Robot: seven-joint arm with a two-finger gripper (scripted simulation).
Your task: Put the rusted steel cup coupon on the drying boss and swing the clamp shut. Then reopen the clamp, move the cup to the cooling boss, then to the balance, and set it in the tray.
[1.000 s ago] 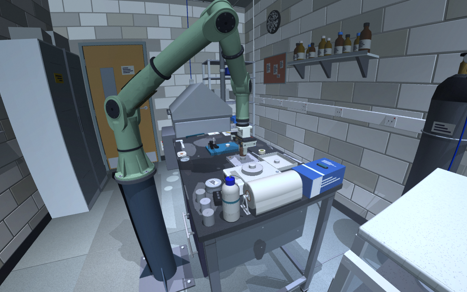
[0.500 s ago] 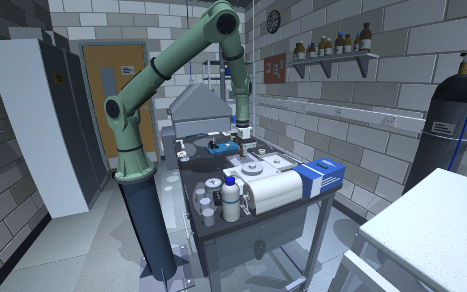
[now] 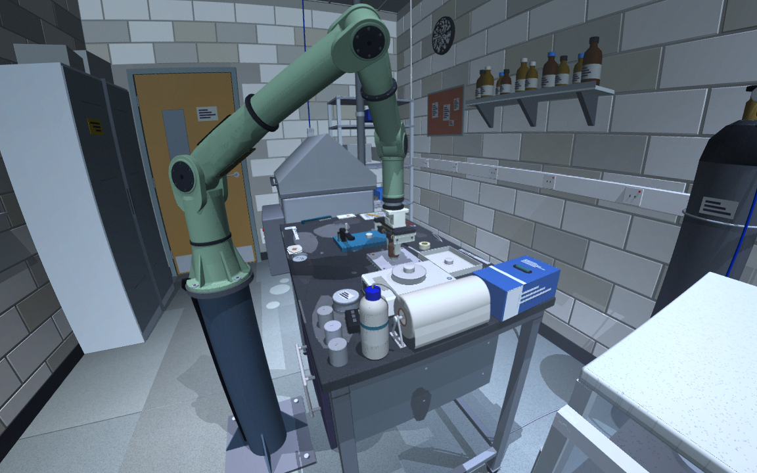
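Note:
The dark bench top carries the fixtures. My gripper point(image 3: 394, 247) hangs over its middle, closed around the rusted steel cup point(image 3: 394, 249), which points down just above a pale plate point(image 3: 390, 259). To the left sits the blue clamp fixture point(image 3: 359, 240) with a dark lever point(image 3: 344, 235) and a white boss. In front of the cup stands the white balance point(image 3: 409, 274) with its round pan. To the right lies a shallow white tray point(image 3: 449, 257) with a small boss in it. The cup's lower end is in view behind the balance pan.
A grey hooded enclosure point(image 3: 324, 176) stands at the bench's far end. A white roll point(image 3: 443, 310) and blue box point(image 3: 518, 285) line the near right edge. A white bottle point(image 3: 374, 323) and grey cylinders point(image 3: 334, 335) stand near left. A gas cylinder point(image 3: 722, 206) stands by the right wall.

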